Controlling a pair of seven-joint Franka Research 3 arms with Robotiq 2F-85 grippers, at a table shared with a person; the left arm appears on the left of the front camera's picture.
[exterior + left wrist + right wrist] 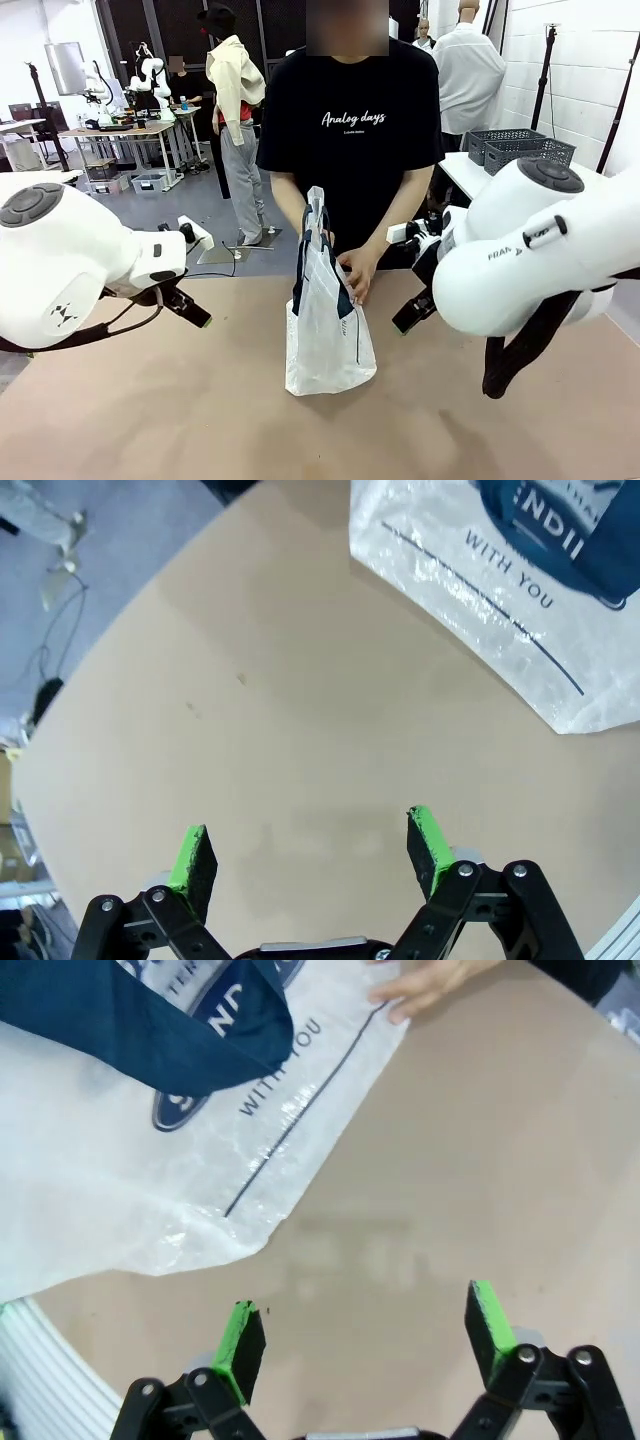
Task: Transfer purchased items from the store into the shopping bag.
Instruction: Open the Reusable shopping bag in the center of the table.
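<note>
Front view has the shopping bag (pixel 330 335) standing upright on the tan, matte tabletop (pixel 150 420), midway between the 2 white arms and just in front of a person in a black T-shirt. The bag is a thin, crinkled, translucent whitish plastic, broad at its base and pinched narrow at the top, where its navy strap handles (pixel 316 225) are gathered. The person's hand (pixel 357 272) rests against the bag's upper side. The left jaws hang low over the tabletop to the left of the bag, apart from it, and the right jaws hang near its right side, not touching it. Left wrist view shows the left jaws spread wide with nothing between them. Their 2 green pads (pixel 195 858) are flat, rectangular and scuffed on black linkages, over bare tabletop, with a glossy, wrinkled corner of the bag at the upper right, printed "WITH YOU" in navy above a thin navy line. Right wrist view shows the right jaws likewise spread and holding nothing, green pads (pixel 240 1345) above smooth tabletop. Beyond them lies the bag's puckered bottom corner, a soft navy strap folded over its oval logo, and fingertips (pixel 430 985) touching the bag's edge.
</note>
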